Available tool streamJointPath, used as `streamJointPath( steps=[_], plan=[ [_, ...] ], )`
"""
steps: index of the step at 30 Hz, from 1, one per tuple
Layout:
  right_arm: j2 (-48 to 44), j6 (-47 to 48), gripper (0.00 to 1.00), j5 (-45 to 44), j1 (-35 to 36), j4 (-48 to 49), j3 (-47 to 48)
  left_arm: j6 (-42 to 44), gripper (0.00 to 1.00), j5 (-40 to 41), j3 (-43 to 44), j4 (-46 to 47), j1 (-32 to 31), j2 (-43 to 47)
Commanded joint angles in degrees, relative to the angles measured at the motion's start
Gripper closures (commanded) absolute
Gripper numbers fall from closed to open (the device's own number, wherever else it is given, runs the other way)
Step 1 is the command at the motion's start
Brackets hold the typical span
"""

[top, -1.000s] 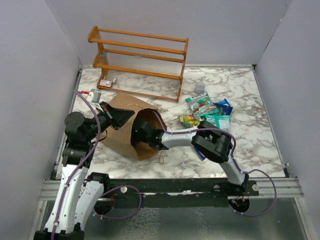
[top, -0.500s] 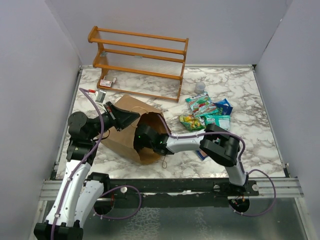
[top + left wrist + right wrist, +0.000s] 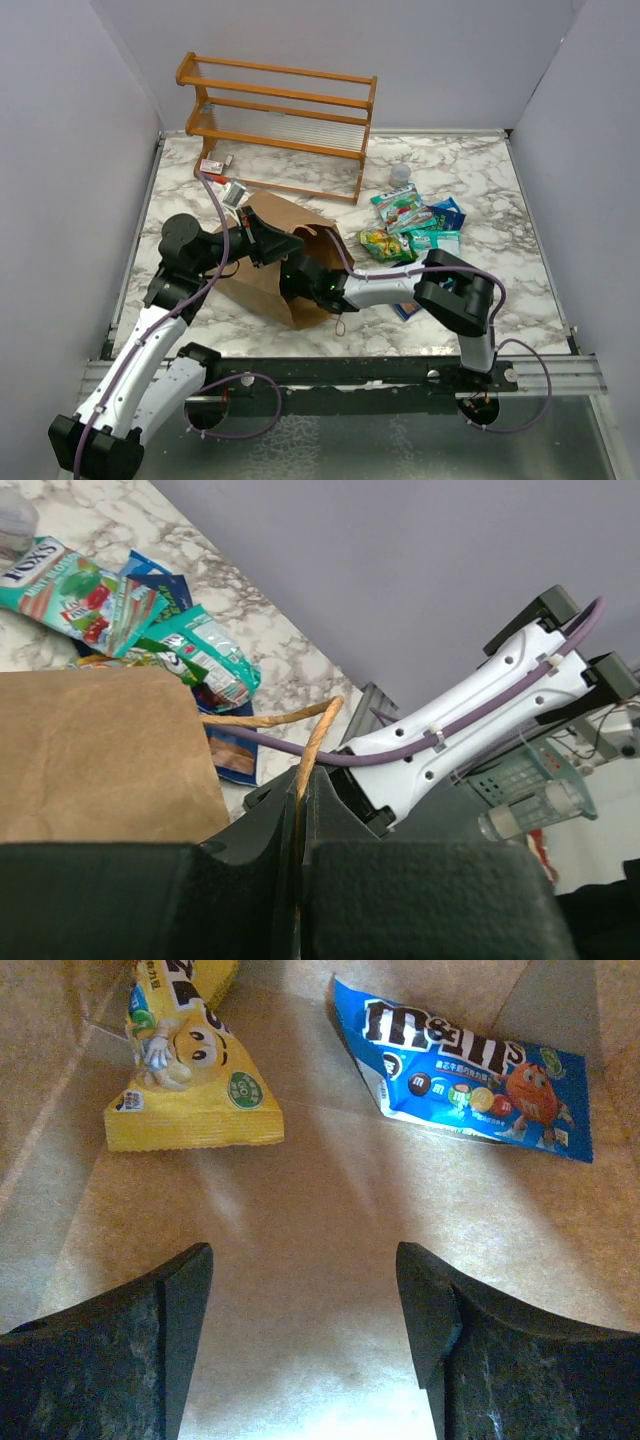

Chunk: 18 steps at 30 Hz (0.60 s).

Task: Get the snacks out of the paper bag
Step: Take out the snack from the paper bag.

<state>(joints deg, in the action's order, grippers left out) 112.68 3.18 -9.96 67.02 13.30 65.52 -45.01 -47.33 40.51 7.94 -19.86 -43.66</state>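
The brown paper bag (image 3: 262, 268) lies on its side with its mouth toward the right. My left gripper (image 3: 283, 244) is shut on its twisted paper handle (image 3: 312, 742) at the upper rim and holds the mouth up. My right gripper (image 3: 303, 280) is inside the bag, open and empty (image 3: 305, 1290). Ahead of it on the bag's inner wall lie a yellow snack packet (image 3: 190, 1070) and a blue one (image 3: 465, 1065). Several more snacks (image 3: 415, 225) lie in a pile on the table to the right of the bag, also seen in the left wrist view (image 3: 110, 605).
A wooden rack (image 3: 278, 120) stands at the back. A small red-and-white packet (image 3: 211, 166) lies by its left foot. A clear plastic cup (image 3: 400, 175) stands behind the snack pile. A dark blue pouch (image 3: 405, 310) lies under my right arm.
My left gripper has moved right and kept hold of the bag's handle. The bag has shifted right. My right gripper has stayed inside the bag's mouth.
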Motion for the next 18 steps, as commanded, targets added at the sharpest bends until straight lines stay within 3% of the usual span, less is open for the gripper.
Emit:
streamJointPath(
  steps=[1, 8, 18],
  plan=[
    [-3.38, 1.42, 0.27, -1.78, 0.28, -0.72, -1.71, 7.76, 1.0, 4.32, 3.37, -8.03, -0.22, 2.29],
    [-6.61, 8.49, 0.32, 0.47, 0.25, 1.74, -6.31, 14.38, 1.0, 11.73, 4.71, -17.99, -0.2, 6.18],
    [-8.07, 17.8, 0.37, 2.83, 0.29, 6.14, -7.61, 17.9, 1.0, 11.32, 3.77, -20.68, -0.2, 9.75]
  ],
)
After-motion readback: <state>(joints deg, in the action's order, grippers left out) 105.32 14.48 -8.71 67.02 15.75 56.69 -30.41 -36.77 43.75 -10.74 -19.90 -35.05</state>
